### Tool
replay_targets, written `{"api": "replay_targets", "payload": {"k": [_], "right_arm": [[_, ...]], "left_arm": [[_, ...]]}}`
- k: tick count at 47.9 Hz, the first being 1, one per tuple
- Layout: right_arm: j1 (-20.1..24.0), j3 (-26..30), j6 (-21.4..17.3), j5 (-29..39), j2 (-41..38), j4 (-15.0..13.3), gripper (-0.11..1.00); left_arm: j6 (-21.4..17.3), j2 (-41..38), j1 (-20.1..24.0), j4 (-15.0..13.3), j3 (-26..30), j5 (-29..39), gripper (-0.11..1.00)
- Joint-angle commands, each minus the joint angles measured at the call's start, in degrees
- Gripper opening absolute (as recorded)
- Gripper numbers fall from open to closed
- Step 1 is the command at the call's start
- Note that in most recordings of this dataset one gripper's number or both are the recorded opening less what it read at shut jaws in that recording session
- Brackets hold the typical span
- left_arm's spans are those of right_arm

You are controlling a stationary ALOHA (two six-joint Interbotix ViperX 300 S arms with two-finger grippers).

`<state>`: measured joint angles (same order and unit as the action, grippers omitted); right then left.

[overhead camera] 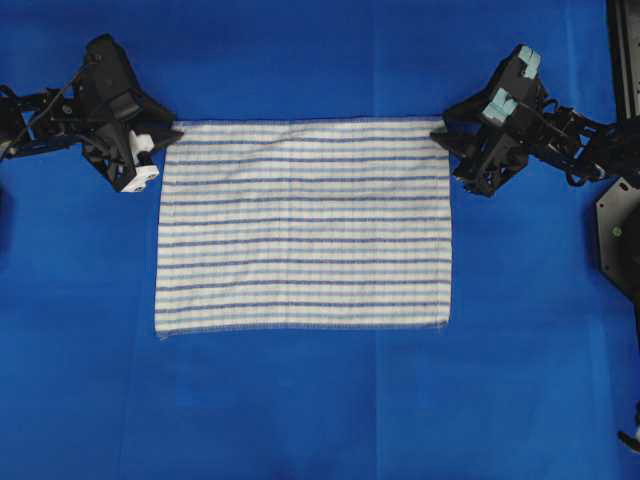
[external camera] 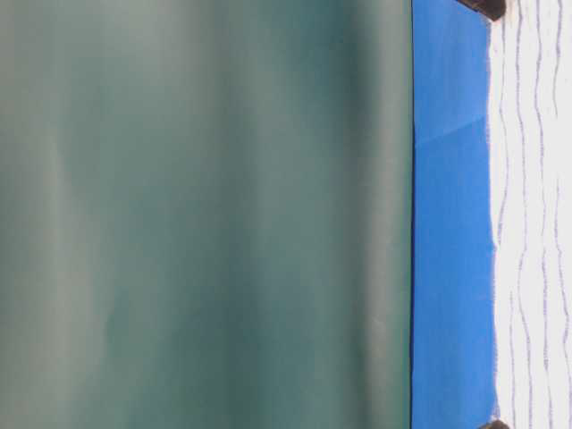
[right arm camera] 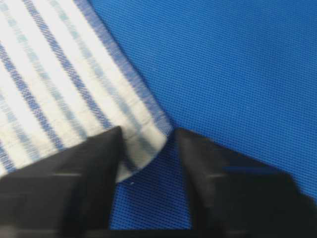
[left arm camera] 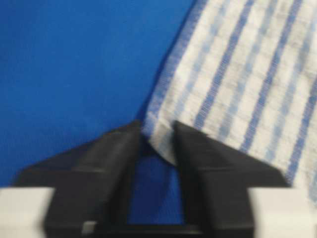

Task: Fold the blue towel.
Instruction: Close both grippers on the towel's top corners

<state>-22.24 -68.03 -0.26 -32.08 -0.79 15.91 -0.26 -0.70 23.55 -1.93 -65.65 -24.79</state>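
One striped towel [overhead camera: 303, 225] lying on one blue table cover [overhead camera: 300, 400], two robot arms reaching in, one left gripper [overhead camera: 168, 137], one right gripper [overhead camera: 447, 139], each meeting one far towel corner

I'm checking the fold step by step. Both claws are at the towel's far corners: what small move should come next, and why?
Probably finish closing both claws before lifting. The left claw has a towel corner between its fingers, pinched or nearly so. The right claw shows a gap, with its corner lying between both fingers. The towel lies flat on the blue table cover, so lifting now might drop the right corner.
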Motion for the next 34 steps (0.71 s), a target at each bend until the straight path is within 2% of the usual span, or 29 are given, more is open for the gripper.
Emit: {"api": "replay_targets", "payload": {"k": [1,5,10,24,34], "right_arm": [[0.6,0.4,0.2,-0.3,0.4,0.1,0.20],[1.1,0.4,0.2,-0.3,0.4,0.1,0.07],[1.3,0.4,0.2,-0.3,0.4,0.1,-0.01],[1.6,0.8,0.1,-0.3,0.7,0.2,-0.01],[1.8,0.9,0.1,1.1,4.7,0.1,-0.01]], "left_arm": [[0.1,0.5,0.1,-0.1,-0.3,0.2,0.15],[0.1,0.5,0.2,-0.1,-0.4,0.2,0.04],[0.1,0.6,0.1,-0.1,-0.2,0.2,0.04],[-0.5,1.3,0.2,-0.1,0.3,0.3,0.04],[-0.9,8.1,0.1,0.2,1.2,4.7,0.04]]}}
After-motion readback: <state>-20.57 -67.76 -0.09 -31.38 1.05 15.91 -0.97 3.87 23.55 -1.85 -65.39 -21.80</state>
